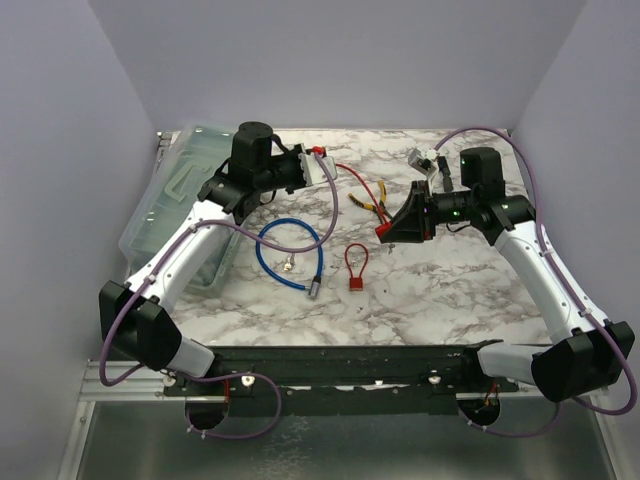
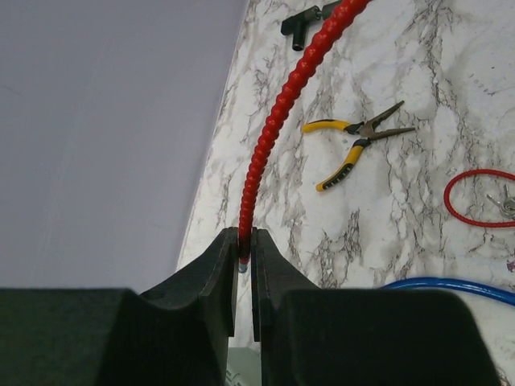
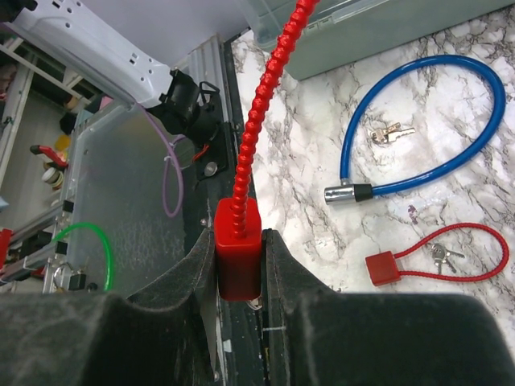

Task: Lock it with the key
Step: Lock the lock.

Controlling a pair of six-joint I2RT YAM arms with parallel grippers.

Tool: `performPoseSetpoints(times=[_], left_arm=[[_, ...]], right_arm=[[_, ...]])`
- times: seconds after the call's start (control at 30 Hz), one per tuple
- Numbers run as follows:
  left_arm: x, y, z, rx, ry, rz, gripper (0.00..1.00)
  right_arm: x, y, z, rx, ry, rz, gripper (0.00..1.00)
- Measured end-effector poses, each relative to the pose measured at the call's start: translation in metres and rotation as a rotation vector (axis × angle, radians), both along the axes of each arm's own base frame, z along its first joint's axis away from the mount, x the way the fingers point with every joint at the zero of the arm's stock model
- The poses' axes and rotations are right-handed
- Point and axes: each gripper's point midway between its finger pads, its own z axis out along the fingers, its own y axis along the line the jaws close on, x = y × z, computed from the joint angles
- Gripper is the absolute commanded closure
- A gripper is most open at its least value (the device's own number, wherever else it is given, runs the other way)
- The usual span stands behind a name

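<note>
A table (image 1: 450, 290) with a white and grey marble pattern is filling the middle of the scene. Three plain pale walls are closing it in: the far wall (image 1: 340, 60), the left wall (image 1: 60, 150) and the right wall (image 1: 590, 100), all showing a light violet tint. Soft, even light is falling on the top. An aluminium rail (image 1: 120, 388) is running along the near edge, and a grey metal sheet (image 1: 330, 450) is lying below it. Shelves (image 3: 28, 80) with mixed items are standing beyond the near side.
</note>
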Motion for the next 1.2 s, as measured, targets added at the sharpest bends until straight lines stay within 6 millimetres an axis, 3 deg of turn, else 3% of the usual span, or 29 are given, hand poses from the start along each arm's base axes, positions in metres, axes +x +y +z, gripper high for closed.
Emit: performPoseSetpoints(times=[0.07,0.13,0.4,0.67,0.9,1.2], left_arm=[[0.000,-0.002,-0.001,0.002,0.002,-0.004,0.88],[-0.001,-0.004,-0.002,0.003,0.004,-0.009,0.99],[-0.007,-0.009,-0.002,-0.057,0.096,0.007,1.00],[-0.036,-0.033,0.048,-0.396,0.449,0.004,1.00],[-0.075,-0.060,0.066,-0.638,0.714,-0.047,1.00],[-0.097,-0.082,0.099,-0.791,0.825,-0.115,1.00]], right_arm=[[0.000,0.000,0.000,0.000,0.000,0.000,1.00],[0.000,0.000,0.000,0.001,0.002,0.002,1.00],[0.003,0.000,0.000,-0.006,-0.013,-0.012,1.00],[0.032,-0.002,0.017,0.003,-0.209,-0.139,1.00],[0.049,0.001,0.039,0.091,-0.342,-0.214,1.00],[0.054,0.008,0.057,0.153,-0.427,-0.215,1.00]])
